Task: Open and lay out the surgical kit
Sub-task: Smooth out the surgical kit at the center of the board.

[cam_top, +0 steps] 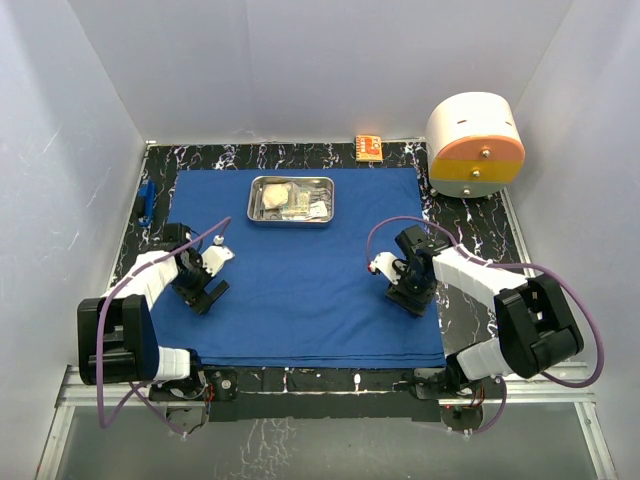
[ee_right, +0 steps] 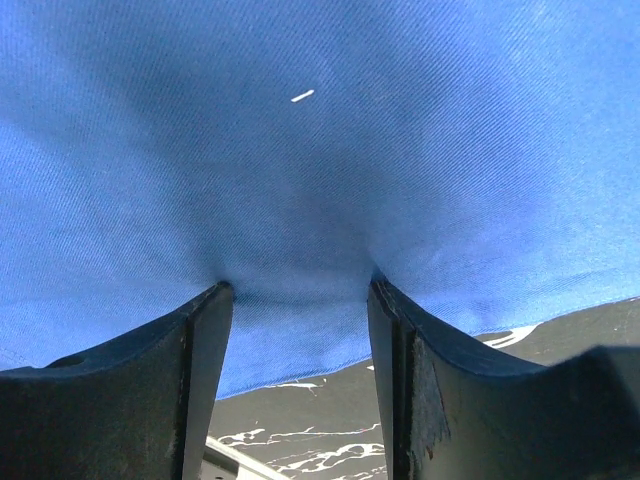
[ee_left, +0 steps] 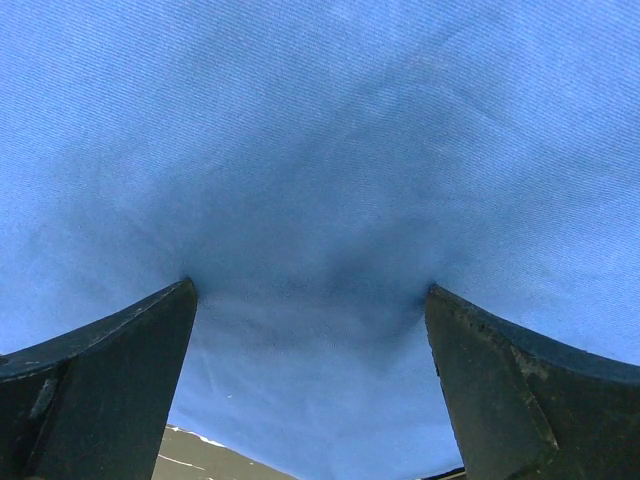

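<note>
Surgical kit's blue cloth [cam_top: 300,300] dimples under the left gripper [ee_left: 310,290], jaws spread wide, at 9 o'clock, and under the right gripper [ee_right: 298,285], jaws parted narrower, at 3 o'clock by the cloth's edge over black table [ee_right: 300,430]. Only the top view shows the steel tray [cam_top: 290,222], holding packets [cam_top: 300,207], at 12 o'clock.

Black, white-veined bench [cam_top: 200,158] largely covered by a blue cloth [cam_top: 300,290]
The bench shows only as a dark marbled border around the cloth, which lies flat and spread across the centre of the frame, its near edge close to the bench's lower edge. A small orange box [cam_top: 369,148] sits at top centre, just past the cloth's far edge. A cream-and-orange cylinder [cam_top: 475,145] stands at upper right beside the cloth's corner, and a small blue object [cam_top: 146,203] lies at the left edge
</note>
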You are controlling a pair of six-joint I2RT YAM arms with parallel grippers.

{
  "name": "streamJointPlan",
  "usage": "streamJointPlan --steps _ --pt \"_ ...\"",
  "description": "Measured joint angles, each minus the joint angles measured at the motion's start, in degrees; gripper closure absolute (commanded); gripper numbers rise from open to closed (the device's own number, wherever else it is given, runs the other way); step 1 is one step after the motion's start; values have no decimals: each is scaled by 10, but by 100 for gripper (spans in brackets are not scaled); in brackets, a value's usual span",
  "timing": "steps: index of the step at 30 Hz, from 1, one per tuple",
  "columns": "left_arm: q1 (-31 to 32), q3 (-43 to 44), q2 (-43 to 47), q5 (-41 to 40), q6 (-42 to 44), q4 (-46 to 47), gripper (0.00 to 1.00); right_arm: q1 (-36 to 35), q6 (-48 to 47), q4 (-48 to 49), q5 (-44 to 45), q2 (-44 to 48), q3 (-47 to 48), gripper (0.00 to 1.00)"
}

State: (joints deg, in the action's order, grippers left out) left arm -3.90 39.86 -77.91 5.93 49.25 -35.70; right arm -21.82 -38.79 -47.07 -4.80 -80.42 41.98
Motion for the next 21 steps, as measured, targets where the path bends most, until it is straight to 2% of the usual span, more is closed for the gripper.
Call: streamJointPlan --steps 12,21 --pt "0 -16 22 -19 -12 -15 4 0 26 -21 18 0 1 45" --pt "0 8 24 -35 16 -124 6 2 -3 -113 18 -3 28 46"
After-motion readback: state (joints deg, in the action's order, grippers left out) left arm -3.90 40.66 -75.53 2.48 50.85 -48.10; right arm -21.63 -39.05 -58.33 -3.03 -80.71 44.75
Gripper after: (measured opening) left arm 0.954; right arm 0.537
